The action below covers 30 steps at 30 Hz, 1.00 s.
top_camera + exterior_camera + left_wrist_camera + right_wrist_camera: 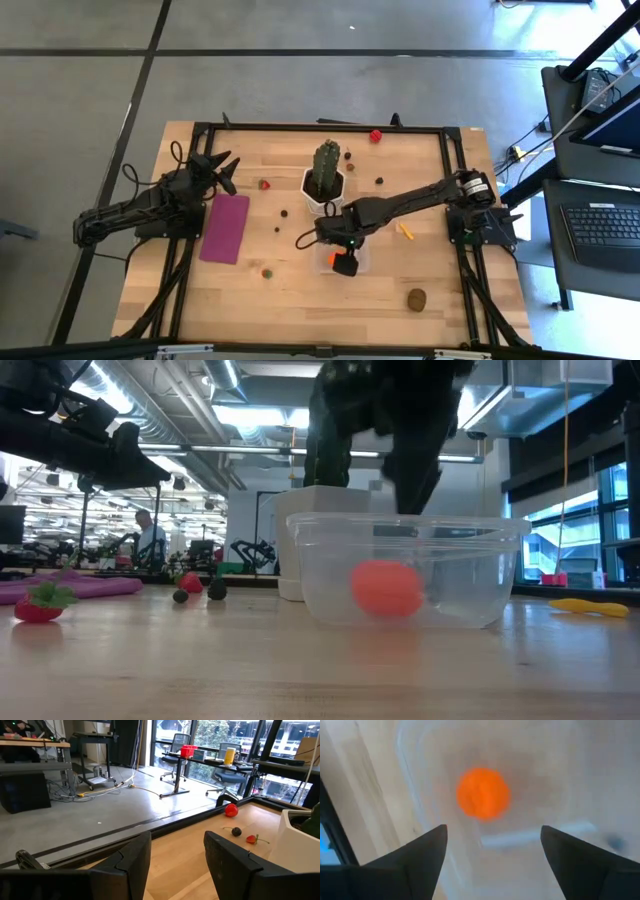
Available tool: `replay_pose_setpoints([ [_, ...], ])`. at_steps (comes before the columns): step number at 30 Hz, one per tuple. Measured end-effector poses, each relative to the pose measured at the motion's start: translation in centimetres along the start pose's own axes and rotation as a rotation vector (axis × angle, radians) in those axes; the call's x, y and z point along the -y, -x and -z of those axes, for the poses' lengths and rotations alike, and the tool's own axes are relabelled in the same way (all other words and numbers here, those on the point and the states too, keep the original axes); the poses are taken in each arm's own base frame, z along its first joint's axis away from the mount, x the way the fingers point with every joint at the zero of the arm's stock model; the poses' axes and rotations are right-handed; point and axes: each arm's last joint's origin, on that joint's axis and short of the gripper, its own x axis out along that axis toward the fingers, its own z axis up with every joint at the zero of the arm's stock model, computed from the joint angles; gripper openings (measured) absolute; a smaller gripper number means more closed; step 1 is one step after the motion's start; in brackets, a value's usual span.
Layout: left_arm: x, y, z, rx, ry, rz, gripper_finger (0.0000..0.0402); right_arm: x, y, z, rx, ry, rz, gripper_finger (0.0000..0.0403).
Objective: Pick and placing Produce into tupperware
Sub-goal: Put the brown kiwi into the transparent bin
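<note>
Two dark jointed arms with black cables and seemingly matte claws.

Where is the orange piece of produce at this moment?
The orange piece lies inside the clear tupperware, in front of the white cactus pot, directly beneath the open right gripper.

From above, the right gripper point(345, 264) covers most of the tupperware point(352, 262), leaving only a sliver of the orange piece point(331, 259) showing. In the right wrist view that piece point(483, 793) and the container walls are blurred. The small dark bits point(283, 213) scattered on the surface point(300, 310) are too tiny to identify, and the low view cuts the cactus point(335, 435) off at its top.
</note>
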Motion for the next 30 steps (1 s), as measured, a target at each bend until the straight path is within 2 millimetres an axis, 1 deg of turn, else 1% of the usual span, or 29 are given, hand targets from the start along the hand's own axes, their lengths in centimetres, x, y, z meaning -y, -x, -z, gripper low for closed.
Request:
replay_pose_setpoints([
  [2,0.0,0.0,0.0,0.000,0.000,0.000,0.0176,-0.5,2.3,0.7,-0.022,-0.009,0.060,0.0322],
  [4,0.0,0.0,0.0,0.000,0.000,0.000,0.0176,-1.4,4.4,1.9,-0.010,-0.009,0.108,0.0322],
  [8,0.0,0.0,0.0,0.000,0.000,0.000,0.0176,-3.9,8.4,5.7,0.090,-0.085,0.139,0.0322],
  [11,0.0,0.0,0.0,0.000,0.000,0.000,0.0176,-5.1,10.5,9.1,0.146,-0.241,0.133,0.0322],
  [14,0.0,0.0,0.0,0.000,0.000,0.000,0.0176,-6.0,11.2,12.3,0.143,-0.474,0.124,0.0322],
  [16,0.0,0.0,0.0,0.000,0.000,0.000,0.0176,-6.4,10.9,14.2,0.125,-0.632,0.141,0.0322],
  [18,0.0,0.0,0.0,0.000,0.004,0.000,0.0176,-6.8,10.2,15.9,0.114,-0.756,0.169,0.0322],
  [20,0.0,0.0,0.0,0.000,0.004,0.000,0.0176,-7.2,9.0,17.5,0.084,-0.856,0.209,0.0322],
  [23,0.0,0.0,0.0,0.000,0.004,0.000,0.0176,-7.9,7.1,19.7,0.016,-0.948,0.237,0.0322],
  [26,0.0,0.0,0.0,0.000,0.005,0.000,0.0176,-8.7,5.1,21.2,-0.037,-1.022,0.198,0.0322],
  [30,0.0,0.0,0.0,0.001,0.009,0.000,0.0176,-9.1,2.4,22.5,-0.014,-1.109,0.133,0.0322],
])
